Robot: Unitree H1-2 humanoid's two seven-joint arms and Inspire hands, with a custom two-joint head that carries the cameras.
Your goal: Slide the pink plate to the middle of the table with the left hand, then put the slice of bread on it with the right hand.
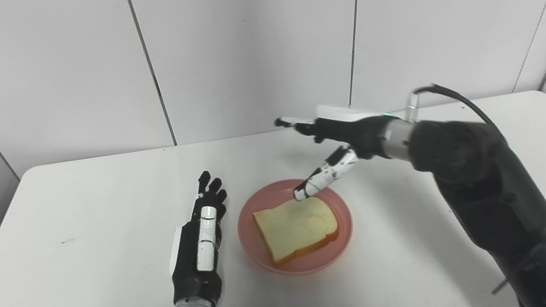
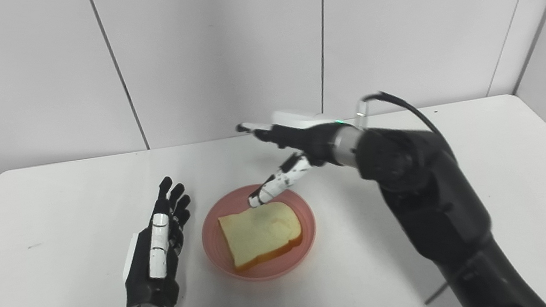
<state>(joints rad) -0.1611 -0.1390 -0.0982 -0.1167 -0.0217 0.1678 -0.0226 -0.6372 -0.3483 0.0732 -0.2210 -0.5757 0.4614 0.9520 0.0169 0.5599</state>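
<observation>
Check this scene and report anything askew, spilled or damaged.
Nothing stands out. The slice of bread lies flat on the pink plate, whole. The right hand is open above the plate's far edge; the left hand lies open beside it.

Left hand: the black-and-white robotic left hand (image 1: 202, 235) is turned on its edge, fingers slightly curled and apart, holding nothing.
Right hand: the black-and-white robotic right hand (image 1: 334, 141) is raised, fingers spread, thumb angled down, apparently empty.

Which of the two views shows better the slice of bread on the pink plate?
Both show the slice of bread whole, lying on the pink plate. The left eye view shows it slightly larger and nearer the picture's middle. In the right eye view the open right hand hangs by its far edge, as it does in the left.
</observation>
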